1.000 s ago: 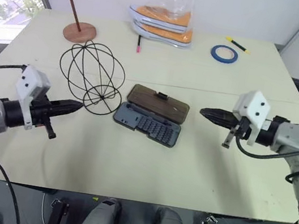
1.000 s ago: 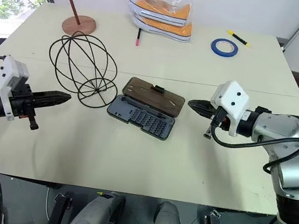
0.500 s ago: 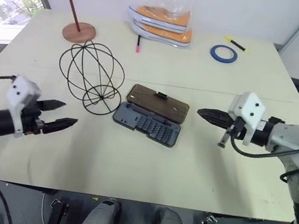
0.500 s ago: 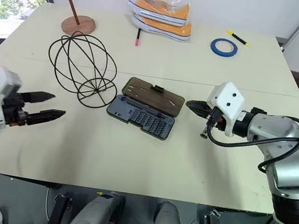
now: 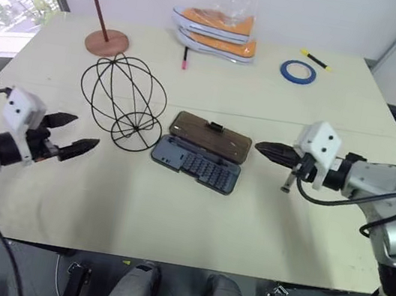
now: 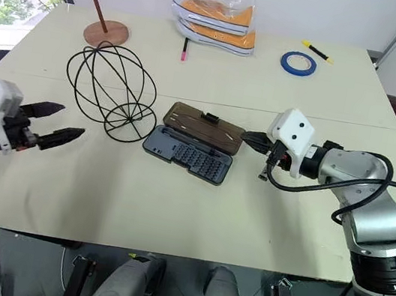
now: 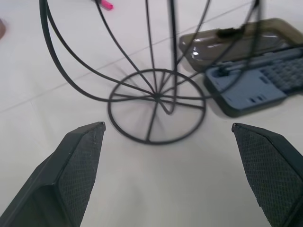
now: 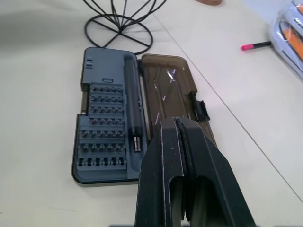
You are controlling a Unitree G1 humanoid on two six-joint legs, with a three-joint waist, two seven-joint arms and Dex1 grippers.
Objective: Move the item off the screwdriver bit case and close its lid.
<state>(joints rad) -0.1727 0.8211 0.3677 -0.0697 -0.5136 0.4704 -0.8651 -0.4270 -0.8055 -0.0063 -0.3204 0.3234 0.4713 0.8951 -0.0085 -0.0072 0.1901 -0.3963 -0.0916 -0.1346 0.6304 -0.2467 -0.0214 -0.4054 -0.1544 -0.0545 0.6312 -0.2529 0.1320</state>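
Left gripper [image 5: 69,135]: black fingers spread wide, empty, beside hollow black wire-hoop globe [image 5: 122,101]. Right gripper [image 5: 262,148]: fingers pressed together, empty. Flat grey-blue screwdriver bit case [image 5: 195,166]: open, long axis crosswise; translucent smoky-brown lid [image 5: 210,137] flat behind. Globe upright beside case's left end; contact unclear.

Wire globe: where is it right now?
In the left eye view, the wire globe stands on the table left of the open bit case, its ring base beside the case's left end.
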